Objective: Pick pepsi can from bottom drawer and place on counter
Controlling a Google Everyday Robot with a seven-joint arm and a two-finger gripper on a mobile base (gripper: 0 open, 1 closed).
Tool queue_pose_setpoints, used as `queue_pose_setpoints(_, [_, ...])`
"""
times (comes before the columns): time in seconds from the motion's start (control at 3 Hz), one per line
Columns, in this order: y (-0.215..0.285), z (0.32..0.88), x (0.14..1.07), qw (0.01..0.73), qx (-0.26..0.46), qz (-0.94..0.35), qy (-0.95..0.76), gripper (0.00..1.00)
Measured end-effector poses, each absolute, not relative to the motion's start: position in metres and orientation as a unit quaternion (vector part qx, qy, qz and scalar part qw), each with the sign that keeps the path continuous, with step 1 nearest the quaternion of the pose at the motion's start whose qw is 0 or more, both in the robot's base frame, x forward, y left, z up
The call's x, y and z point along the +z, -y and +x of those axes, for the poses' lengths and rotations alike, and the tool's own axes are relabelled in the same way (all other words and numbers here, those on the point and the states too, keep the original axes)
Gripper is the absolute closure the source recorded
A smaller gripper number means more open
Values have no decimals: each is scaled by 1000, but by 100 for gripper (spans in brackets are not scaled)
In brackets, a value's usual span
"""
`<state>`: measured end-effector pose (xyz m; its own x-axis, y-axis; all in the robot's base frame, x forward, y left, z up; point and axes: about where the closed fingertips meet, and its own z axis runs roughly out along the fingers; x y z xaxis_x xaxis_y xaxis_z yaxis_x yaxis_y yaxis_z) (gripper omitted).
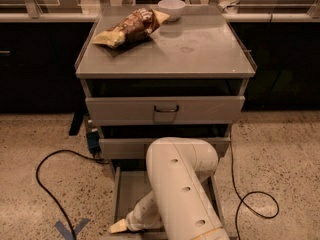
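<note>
The bottom drawer (117, 191) is pulled open under the cabinet, and its grey floor shows at the left. My white arm (182, 184) bends down over it and covers most of the inside. The gripper (119, 227) is at the drawer's front left corner, with only its pale tip showing at the frame's lower edge. The pepsi can is hidden. The counter (200, 51) is the flat grey cabinet top above.
A yellow-brown chip bag (130, 28) and a white bowl (171, 8) lie at the back of the counter. Two drawers with dark handles (166, 109) stand above the open one. Black cables (47, 184) loop on the floor at both sides, near a blue tape mark (70, 229).
</note>
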<state>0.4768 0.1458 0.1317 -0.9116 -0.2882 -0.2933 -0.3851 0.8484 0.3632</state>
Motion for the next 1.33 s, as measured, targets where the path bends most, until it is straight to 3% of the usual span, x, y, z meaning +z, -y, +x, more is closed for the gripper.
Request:
queue_pose_setpoints(0.67, [-122,516,132,137,196,-134,-962,0])
queue_pose_setpoints(1.33, [-101,516,121,124,187,-110,-968,0])
